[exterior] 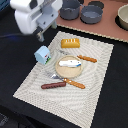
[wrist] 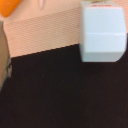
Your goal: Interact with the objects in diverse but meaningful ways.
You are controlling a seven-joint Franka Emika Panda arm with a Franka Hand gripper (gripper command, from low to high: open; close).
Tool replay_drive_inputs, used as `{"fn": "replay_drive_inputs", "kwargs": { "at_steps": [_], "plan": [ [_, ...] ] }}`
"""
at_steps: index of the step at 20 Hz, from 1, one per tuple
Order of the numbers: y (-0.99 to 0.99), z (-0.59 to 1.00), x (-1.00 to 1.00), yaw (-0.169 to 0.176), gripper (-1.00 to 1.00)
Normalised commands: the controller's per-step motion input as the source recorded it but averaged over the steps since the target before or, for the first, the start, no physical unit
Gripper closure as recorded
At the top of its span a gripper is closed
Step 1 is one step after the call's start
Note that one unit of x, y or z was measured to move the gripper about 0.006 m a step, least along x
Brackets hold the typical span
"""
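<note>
**Arm above the carton at the mat's edge**

Carton (exterior: 43, 54), pale blue and house-shaped, stands on the near-left border of the striped mat (exterior: 95, 80), as I see it in the exterior view. My arm's white head hangs above and behind it; the pincer (exterior: 40, 35) points down toward the carton without touching it, and its fingers are partly open. The wrist view shows the carton (wrist: 102, 32) from above, sitting on the mat's edge (wrist: 45, 32) where it meets the black worktop (wrist: 60, 90). The ridged yellow-orange loaf (exterior: 70, 43) lies at the mat's far side. The silver fish (exterior: 71, 63) rests on the round tan plate (exterior: 69, 71). The red-brown sausage (exterior: 53, 85) lies near the front of the mat, beside an orange-handled knife (exterior: 73, 83); a second orange-handled utensil (exterior: 88, 58) lies to the plate's right. Dark pots (exterior: 80, 10) stand on the pink surface (exterior: 107, 30) beyond.
</note>
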Motion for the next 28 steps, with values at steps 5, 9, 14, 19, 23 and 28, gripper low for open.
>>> {"fn": "replay_drive_inputs", "kwargs": {
  "at_steps": [5, 9, 14, 19, 23, 28],
  "plan": [
    [0.9, 0.43, 0.36, 0.0, -1.0],
    [0.86, 0.3, 0.5, 0.0, -1.0],
    [0.8, 0.2, 0.61, 0.0, -1.0],
    [0.77, 0.21, 0.62, 0.0, -1.0],
    [0.73, 0.2, 0.62, 0.0, -1.0],
    [0.59, 0.15, 0.68, -0.012, -1.0]
  ]
}}
